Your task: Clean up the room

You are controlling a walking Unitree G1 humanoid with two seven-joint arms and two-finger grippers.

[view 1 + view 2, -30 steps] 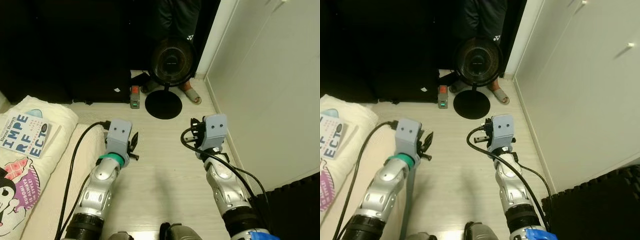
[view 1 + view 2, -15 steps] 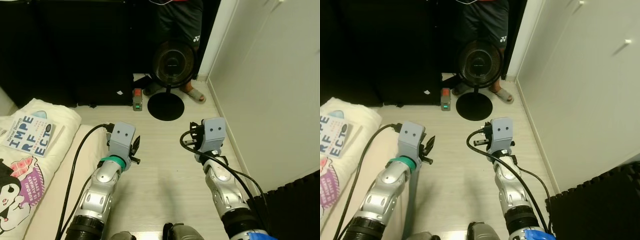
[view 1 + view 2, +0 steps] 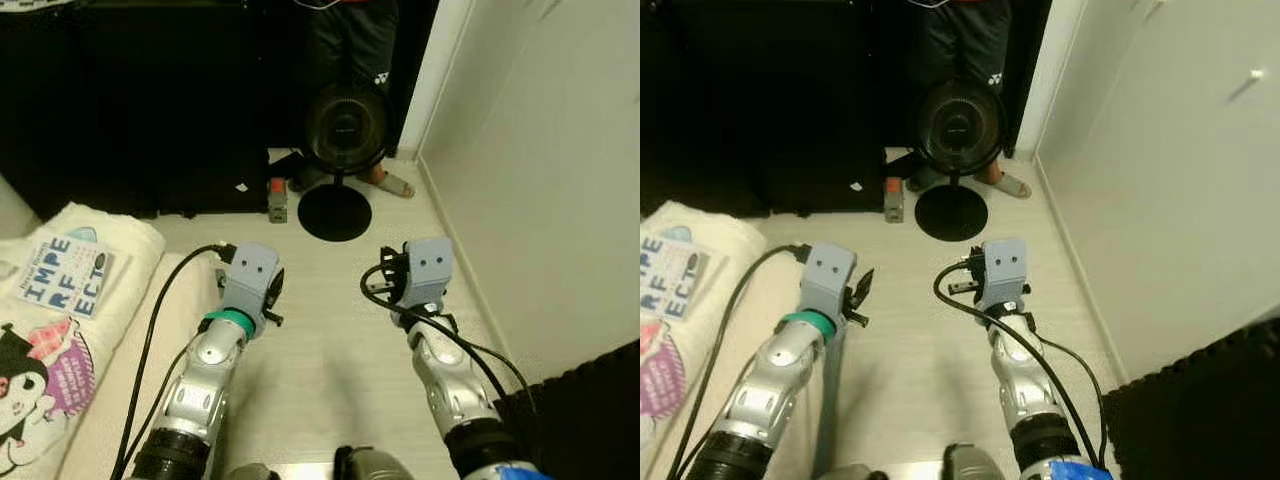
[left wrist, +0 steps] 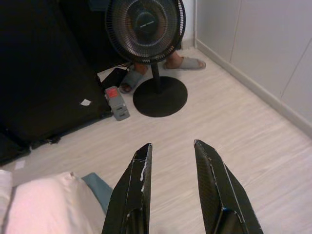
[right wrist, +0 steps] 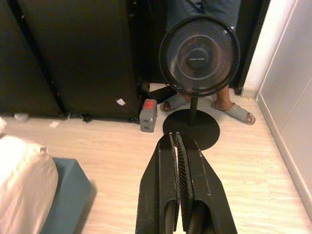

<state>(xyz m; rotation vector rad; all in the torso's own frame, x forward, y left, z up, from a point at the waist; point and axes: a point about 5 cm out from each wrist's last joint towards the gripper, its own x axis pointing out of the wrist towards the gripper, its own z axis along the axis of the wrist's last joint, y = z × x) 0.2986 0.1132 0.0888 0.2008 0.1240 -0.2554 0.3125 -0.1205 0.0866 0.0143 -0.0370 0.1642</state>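
Darkness swallows the furniture behind the fan (image 3: 346, 125), and a person standing past it shows as shorts and slippered feet, cut off above. Both arms hover over bare floor (image 3: 330, 330): the left pincer (image 4: 171, 148) gapes empty, the right pincer (image 5: 174, 139) is pressed closed on nothing. A book (image 3: 62, 277) lies on the bed (image 3: 110, 250), well left of the left pincer.

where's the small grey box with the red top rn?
The small grey box with a red top lies on the pale wood floor ahead of the robot, just left of the black pedestal fan's round base, by the black panel.
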